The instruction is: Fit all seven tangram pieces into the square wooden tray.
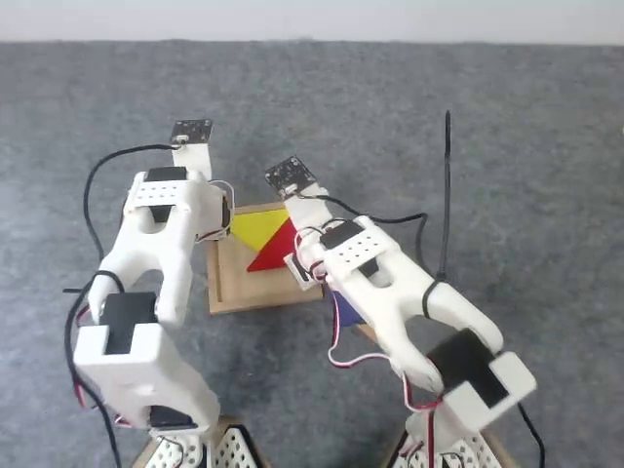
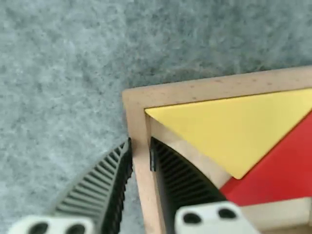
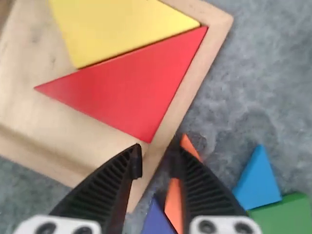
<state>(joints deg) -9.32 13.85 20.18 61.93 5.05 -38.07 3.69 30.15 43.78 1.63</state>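
Straddling one tray (image 1: 222,292), two claws (image 2: 140,148) (image 3: 153,151), two triangles (image 2: 234,129) (image 3: 126,92) inside

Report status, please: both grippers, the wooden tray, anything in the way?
Left gripper shut on rim of square wooden tray, right gripper opening astride it. Inside: yellow triangle, red triangle. Outside, near right gripper: orange piece, blue triangle, green piece.

Stretched forward with the left arm (image 1: 156,244), wrist bent down at the left wall of the wooden tray (image 2: 195,90) as seen from above. Nipping that wall with the left gripper (image 2: 140,146): one ribbed finger inside the tray, one outside. Angled in with the right arm (image 1: 390,292) to the tray's right wall. Straddling it with the right gripper (image 3: 155,153), a black finger on either side.
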